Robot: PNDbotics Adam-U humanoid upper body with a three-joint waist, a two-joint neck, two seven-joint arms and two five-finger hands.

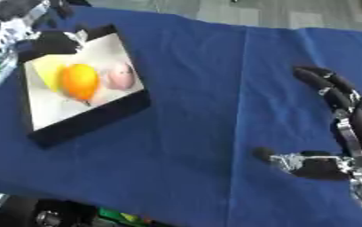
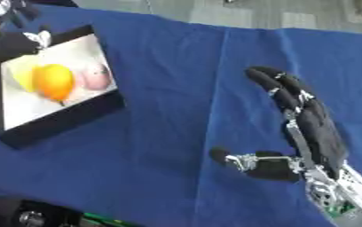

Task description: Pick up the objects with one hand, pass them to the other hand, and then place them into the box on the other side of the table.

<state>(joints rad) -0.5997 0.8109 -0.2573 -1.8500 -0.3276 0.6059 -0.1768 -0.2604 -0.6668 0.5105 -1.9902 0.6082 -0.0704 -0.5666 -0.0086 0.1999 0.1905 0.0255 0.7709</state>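
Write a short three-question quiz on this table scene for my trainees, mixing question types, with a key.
1. True or false: the right hand holds an orange object.
2. Where does the orange object lie? A) on the blue cloth B) in the box C) in a hand
3. Fill in: the box has a white inside and ____ walls.

Key: 1 false, the hand is open and empty over the blue cloth. 2 B. 3 black.
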